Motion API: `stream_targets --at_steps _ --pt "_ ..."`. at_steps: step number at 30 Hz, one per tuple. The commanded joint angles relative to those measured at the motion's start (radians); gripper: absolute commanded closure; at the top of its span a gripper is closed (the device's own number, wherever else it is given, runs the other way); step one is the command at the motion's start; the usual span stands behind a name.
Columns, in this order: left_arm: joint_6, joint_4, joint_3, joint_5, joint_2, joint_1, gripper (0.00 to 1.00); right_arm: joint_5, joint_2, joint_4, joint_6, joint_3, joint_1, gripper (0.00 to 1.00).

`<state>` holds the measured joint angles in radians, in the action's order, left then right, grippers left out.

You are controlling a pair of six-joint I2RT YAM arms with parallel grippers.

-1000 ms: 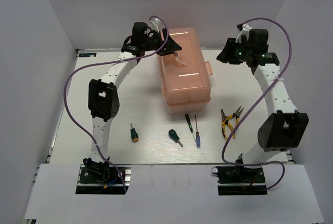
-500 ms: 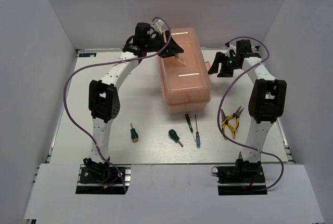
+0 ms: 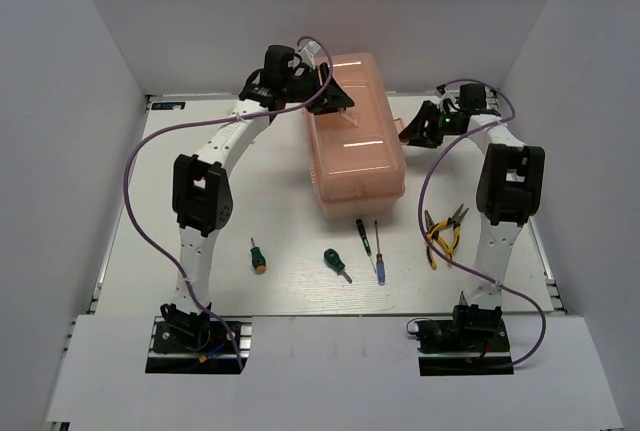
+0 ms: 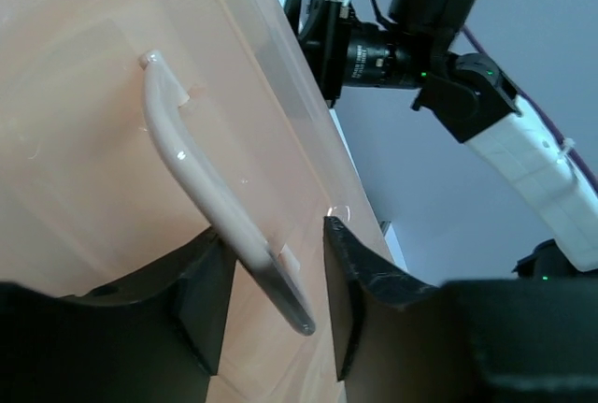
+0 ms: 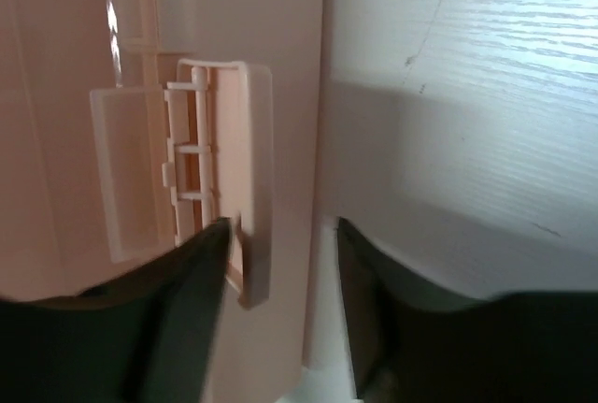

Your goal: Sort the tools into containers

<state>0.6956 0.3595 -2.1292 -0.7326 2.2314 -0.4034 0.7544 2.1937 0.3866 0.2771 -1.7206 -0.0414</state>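
The salmon-pink toolbox (image 3: pixel 356 151) stands closed at the back middle of the table. My left gripper (image 3: pixel 338 101) is open over its lid, and the pale handle (image 4: pixel 210 202) passes between the two fingers (image 4: pixel 369 281) with gaps on both sides. My right gripper (image 3: pixel 410 131) is open at the box's right side, and the lower end of the flipped-out latch (image 5: pixel 224 169) lies between its fingers. In front of the box lie an orange-tipped stubby screwdriver (image 3: pixel 258 256), a green stubby screwdriver (image 3: pixel 335 263), a dark-green thin screwdriver (image 3: pixel 363 236), a blue thin screwdriver (image 3: pixel 379 263) and yellow-handled pliers (image 3: pixel 443 235).
White walls close in the table on the left, back and right. Purple cables loop from both arms. The right arm's black elbow (image 3: pixel 510 183) stands above the table right of the pliers.
My right arm has lowered its gripper to the toolbox's latch. My left gripper has stayed almost still over the handle. The tools have not moved.
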Motion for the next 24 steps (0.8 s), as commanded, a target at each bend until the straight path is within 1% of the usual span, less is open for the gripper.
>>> stream_targets --at_steps 1,2,3,4,5,6,7,8,11,12,13,14,15,18,21,22,24 --pt "-0.007 0.102 -0.008 0.024 0.027 -0.022 0.50 0.129 0.029 -0.139 0.097 -0.022 -0.008 0.51" --pt "-0.007 0.102 -0.008 0.024 0.027 -0.022 0.54 0.182 0.034 -0.176 0.149 -0.017 -0.011 0.55" --pt "0.004 0.092 -0.008 0.015 0.036 -0.022 0.57 0.203 0.041 -0.227 0.174 -0.004 -0.012 0.64" --pt "0.004 0.082 -0.018 0.015 0.045 -0.022 0.59 0.224 0.041 -0.259 0.195 0.004 -0.014 0.68" --pt "0.013 0.082 -0.029 0.004 0.045 -0.022 0.63 0.270 0.043 -0.335 0.252 0.018 -0.015 0.74" --pt "0.013 0.082 -0.029 0.004 0.054 -0.031 0.66 0.278 0.044 -0.345 0.261 0.022 -0.017 0.82" --pt "0.022 0.082 -0.040 0.004 0.063 -0.031 0.68 0.273 0.041 -0.347 0.264 0.021 -0.018 0.95" --pt "0.022 0.082 -0.052 0.004 0.063 -0.031 0.73 0.270 0.041 -0.339 0.255 0.019 -0.023 1.00" --pt "0.022 0.114 -0.093 0.027 0.073 -0.031 0.79 0.195 0.006 -0.333 0.232 0.035 -0.038 1.00" --pt "0.022 0.133 -0.133 0.054 0.083 -0.031 0.88 0.131 -0.009 -0.327 0.211 0.039 -0.052 1.00" --pt "0.013 0.175 -0.153 0.068 0.083 -0.031 0.95 0.106 -0.023 -0.319 0.194 0.050 -0.058 1.00" --pt "0.013 0.196 -0.170 0.084 0.083 -0.011 0.99 0.082 -0.037 -0.293 0.180 0.052 -0.061 1.00" --pt "0.013 0.214 -0.181 0.126 0.068 -0.011 1.00 0.018 -0.040 -0.287 0.147 0.050 -0.077 1.00" --pt "0.001 0.272 -0.181 0.234 0.004 0.055 1.00 -0.042 -0.058 -0.256 0.123 0.059 -0.098 1.00" --pt "-0.034 0.367 -0.181 0.323 -0.053 0.147 1.00 -0.073 -0.077 -0.229 0.093 0.064 -0.113 1.00" --pt "-0.034 0.368 -0.181 0.350 -0.053 0.147 1.00 -0.079 -0.077 -0.226 0.086 0.064 -0.120 1.00" --pt "-0.070 0.420 -0.154 0.419 -0.101 0.198 1.00 -0.086 -0.084 -0.213 0.077 0.072 -0.126 1.00"
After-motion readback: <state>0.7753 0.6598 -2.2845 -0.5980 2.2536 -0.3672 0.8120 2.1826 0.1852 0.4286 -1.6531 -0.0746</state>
